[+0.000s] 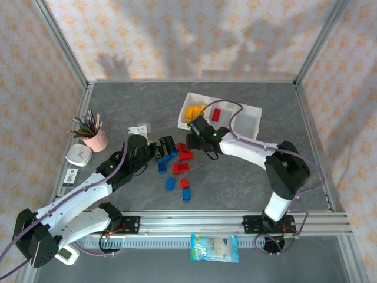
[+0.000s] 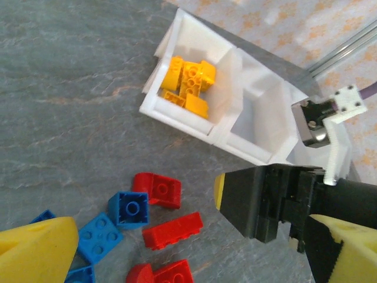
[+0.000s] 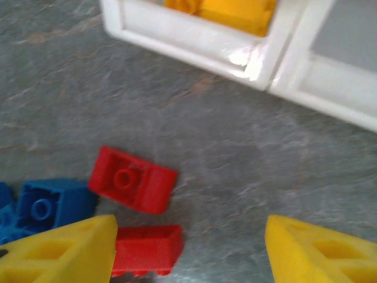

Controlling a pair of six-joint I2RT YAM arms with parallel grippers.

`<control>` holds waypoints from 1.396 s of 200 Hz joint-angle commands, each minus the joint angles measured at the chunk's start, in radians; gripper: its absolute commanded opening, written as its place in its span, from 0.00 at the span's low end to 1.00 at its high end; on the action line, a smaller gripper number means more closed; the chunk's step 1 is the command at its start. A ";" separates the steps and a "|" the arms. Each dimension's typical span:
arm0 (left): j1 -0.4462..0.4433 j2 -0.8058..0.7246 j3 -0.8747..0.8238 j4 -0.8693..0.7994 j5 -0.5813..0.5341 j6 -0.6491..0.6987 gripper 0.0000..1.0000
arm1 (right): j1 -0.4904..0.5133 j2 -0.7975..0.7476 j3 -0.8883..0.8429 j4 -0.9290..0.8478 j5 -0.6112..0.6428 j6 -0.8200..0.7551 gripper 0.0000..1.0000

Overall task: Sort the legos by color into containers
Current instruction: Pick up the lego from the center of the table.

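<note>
The right jaws stand wide apart and hold nothing: in the right wrist view their yellow fingertips sit in the two lower corners of the frame, with a red lego and bare worktop between them. Just above the lower-left fingertip lies a second red lego, with the first below it and a blue lego at the left edge. Across the top of that frame runs the white tray, with yellow legos showing in its left compartment. The left jaws are also spread wide with nothing between them, their yellow fingertips at the lower corners of the left wrist view, over a scatter of blue legos and red legos. From above, the left jaws hang left of centre over the blue legos, and the right jaws sit at centre, just below the tray's lower-left corner. The tray lies at upper centre, turned at a slant, with the yellow legos in its left compartment and one red brick in the middle one. More red and blue legos lie loose on the worktop below centre. A pink cup of pencils stands at the left.
</note>
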 commanded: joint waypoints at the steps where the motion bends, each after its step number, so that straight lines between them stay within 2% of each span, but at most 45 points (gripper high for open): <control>1: 0.009 -0.023 -0.018 -0.045 -0.036 -0.034 0.99 | 0.029 0.032 -0.007 0.031 -0.005 0.014 0.69; 92: 0.021 -0.065 -0.049 -0.074 -0.059 -0.053 0.99 | 0.112 0.138 0.034 0.042 -0.032 0.015 0.87; 148: 0.028 -0.071 -0.055 -0.071 -0.055 -0.051 0.99 | 0.121 0.214 0.095 0.008 0.024 0.008 0.89; 178: 0.030 -0.070 -0.050 -0.071 -0.049 -0.051 0.99 | 0.119 0.243 0.119 -0.011 0.054 0.020 0.84; 236: 0.032 -0.064 -0.045 -0.064 -0.030 -0.057 0.99 | 0.119 0.236 0.100 -0.005 0.069 0.029 0.64; 279: 0.032 -0.054 -0.022 -0.062 -0.016 -0.051 0.99 | 0.093 0.174 0.076 -0.005 0.078 0.043 0.48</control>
